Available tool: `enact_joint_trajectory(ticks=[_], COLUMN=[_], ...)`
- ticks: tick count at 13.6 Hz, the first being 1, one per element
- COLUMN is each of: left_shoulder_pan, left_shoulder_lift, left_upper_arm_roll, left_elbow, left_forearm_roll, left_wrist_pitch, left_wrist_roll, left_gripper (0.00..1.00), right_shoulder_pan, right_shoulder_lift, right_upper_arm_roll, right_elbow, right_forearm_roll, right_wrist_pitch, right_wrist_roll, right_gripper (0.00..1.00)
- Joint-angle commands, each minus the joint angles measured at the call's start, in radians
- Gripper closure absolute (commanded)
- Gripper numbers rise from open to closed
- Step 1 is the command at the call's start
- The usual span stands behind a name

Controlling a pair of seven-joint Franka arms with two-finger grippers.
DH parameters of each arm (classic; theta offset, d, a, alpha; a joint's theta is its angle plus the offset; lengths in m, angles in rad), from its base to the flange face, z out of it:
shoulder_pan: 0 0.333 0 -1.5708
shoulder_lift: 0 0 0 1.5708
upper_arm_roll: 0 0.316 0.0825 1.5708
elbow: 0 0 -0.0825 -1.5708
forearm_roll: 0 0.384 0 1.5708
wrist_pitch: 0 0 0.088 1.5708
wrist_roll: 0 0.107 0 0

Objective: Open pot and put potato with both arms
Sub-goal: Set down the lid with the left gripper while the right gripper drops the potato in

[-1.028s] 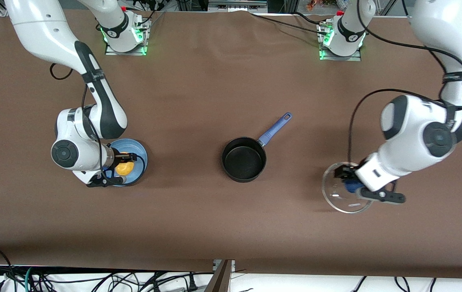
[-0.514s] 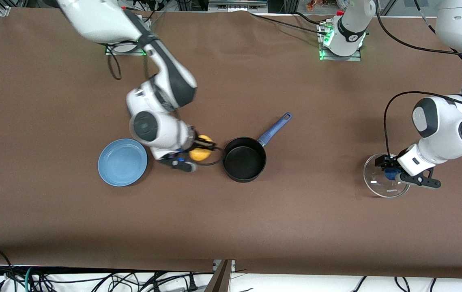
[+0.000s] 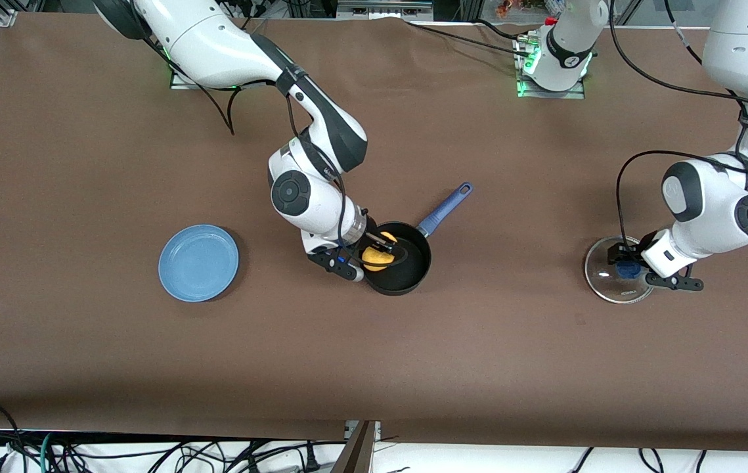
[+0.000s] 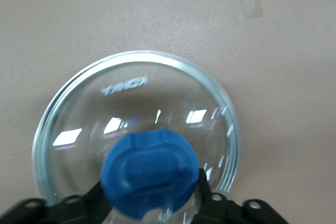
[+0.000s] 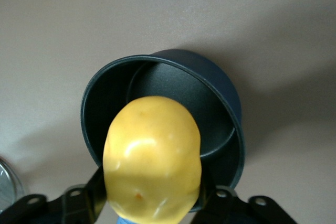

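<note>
Arms split the work: the right arm reached from its base out over the middle of the table (image 3: 85, 164), while the left arm stayed at its own end. The pot (image 3: 395, 257) stood open mid-table, its blue handle (image 3: 446, 207) angled toward the left arm's base, so nothing barred its mouth. The blue plate (image 3: 198, 263) lay bare toward the right arm's end. The lid (image 3: 616, 279) lay toward the left arm's end, well clear of the pot, the left gripper (image 3: 624, 269) clenched on its blue knob (image 4: 149, 174). The right gripper (image 3: 381, 247) hung over the pot's mouth, clamped on the potato (image 3: 377, 257), apparently poised for dropping.
</note>
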Motion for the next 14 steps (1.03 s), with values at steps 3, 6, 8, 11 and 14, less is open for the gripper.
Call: enact_joint_trajectory(ticks=[3,6,8,11,14], left_shoulder_pan=[0.023,0.022,0.017,0.007,-0.027], left_shoulder_lift=[-0.047,-0.126,-0.191,-0.261,-0.281], left_upper_arm_roll=[-0.001,-0.001,0.0,0.0,-0.01], left_elbow=[0.027,0.088,0.136,0.246,0.486], left_forearm_roll=[-0.031,-0.028,-0.017,0.024,0.11], left_wrist_pitch=[-0.067,-0.245,-0.363,-0.599,-0.875], left_wrist_roll=[0.042,0.031,0.022,-0.06,-0.131], left_gripper=[0.0,0.0,0.0,0.0,0.0], right_shoulder_pan=[-0.01,-0.039,-0.115,-0.232,-0.234], right_shoulder_lift=[-0.061,-0.183,-0.257,-0.378,-0.575], right_upper_arm_roll=[-0.04,-0.145,-0.21,-0.241,-0.307], right_elbow=[0.066,0.074,0.041,0.01,-0.094], right_forearm_roll=[0.001,-0.068,-0.061,-0.062,-0.132], right_wrist_pitch=[-0.184,-0.361,-0.496,-0.691,-0.83], right_wrist_roll=[0.006,-0.152,-0.413,-0.564,-0.565], right_gripper=[0.0,0.0,0.0,0.0,0.0])
